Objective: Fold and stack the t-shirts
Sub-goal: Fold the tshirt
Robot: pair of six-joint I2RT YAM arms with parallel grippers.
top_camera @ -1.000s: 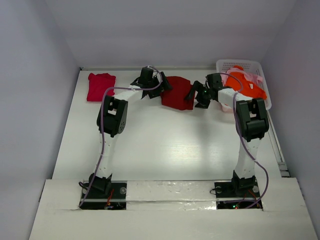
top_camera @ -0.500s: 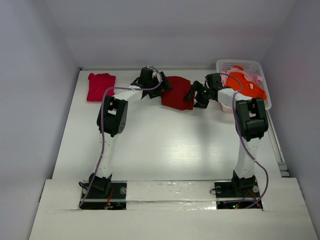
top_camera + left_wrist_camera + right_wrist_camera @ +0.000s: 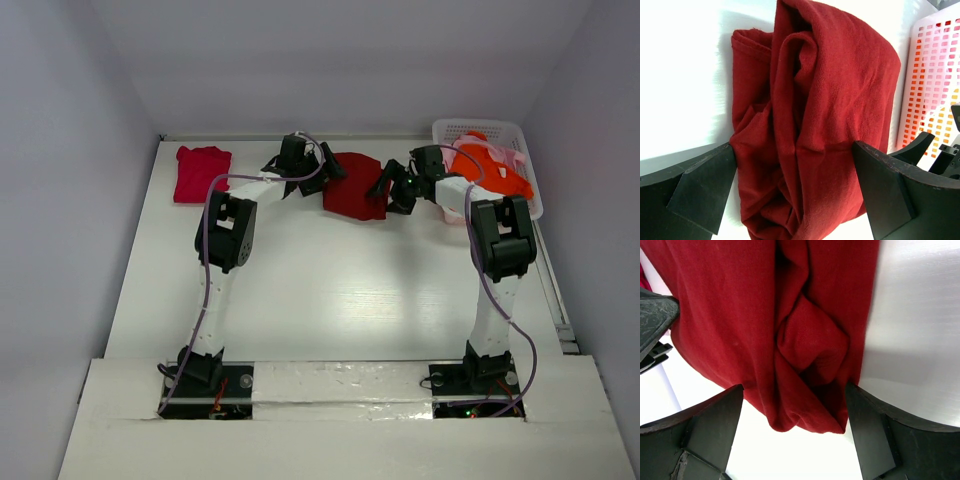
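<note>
A crumpled dark red t-shirt (image 3: 355,188) lies at the back middle of the table. My left gripper (image 3: 325,172) stands open at its left end, with the folds (image 3: 825,100) between the wide jaws (image 3: 794,150). My right gripper (image 3: 390,188) is open at the shirt's right end and straddles a bunched corner (image 3: 810,345); its midpoint (image 3: 794,387) lies over the cloth. A crimson-pink t-shirt (image 3: 202,172) lies folded at the back left. A bright orange t-shirt (image 3: 490,170) and a pale pink one (image 3: 516,158) spill from the basket.
The white lattice basket (image 3: 480,127) stands at the back right corner, close behind the right arm, and its wall (image 3: 935,75) shows in the left wrist view. The back wall and the table's side edges are close by.
The right gripper has edged slightly back and left onto the dark red shirt, and its jaws have narrowed a little. The left gripper and the shirts have stayed put.
</note>
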